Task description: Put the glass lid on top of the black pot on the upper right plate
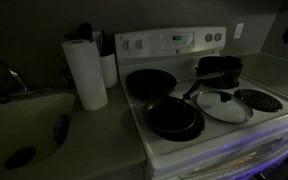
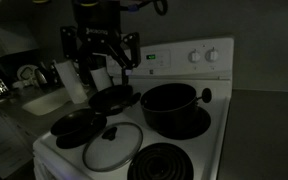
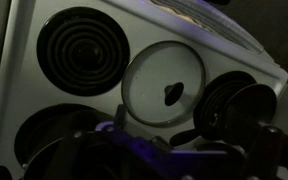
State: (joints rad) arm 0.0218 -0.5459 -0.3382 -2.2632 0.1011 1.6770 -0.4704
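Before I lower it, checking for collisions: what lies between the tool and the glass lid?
Only open air: the wrist view shows the glass lid uncovered, and the tool hangs above the stove.

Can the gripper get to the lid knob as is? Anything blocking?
Probably yes. The gripper hangs open above the stove; the lid lies flat, knob up, nothing on it. The pan and pot sit beside it, not over it.

The black, 2-fingered metal gripper [image 2: 102, 58] has angular, jointed finger links under a dark boxy wrist block [image 2: 92, 12]. A thin black cable [image 2: 156, 8] loops at its 2 o'clock. In the wrist view, a violet-blue glint [image 3: 134, 135] shows on its dark body at 6 o'clock.
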